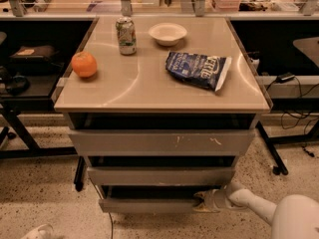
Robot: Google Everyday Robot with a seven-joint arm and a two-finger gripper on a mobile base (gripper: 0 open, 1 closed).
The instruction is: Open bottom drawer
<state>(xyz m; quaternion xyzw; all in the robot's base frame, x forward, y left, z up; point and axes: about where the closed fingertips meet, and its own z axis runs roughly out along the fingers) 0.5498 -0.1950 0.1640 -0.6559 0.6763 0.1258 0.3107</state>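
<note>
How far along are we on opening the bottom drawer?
Reach looks done: the gripper is at the right end of the bottom drawer front. In hand: the pull, barely begun judging by the front sitting near the middle drawer front. Left: drawing it well out.
</note>
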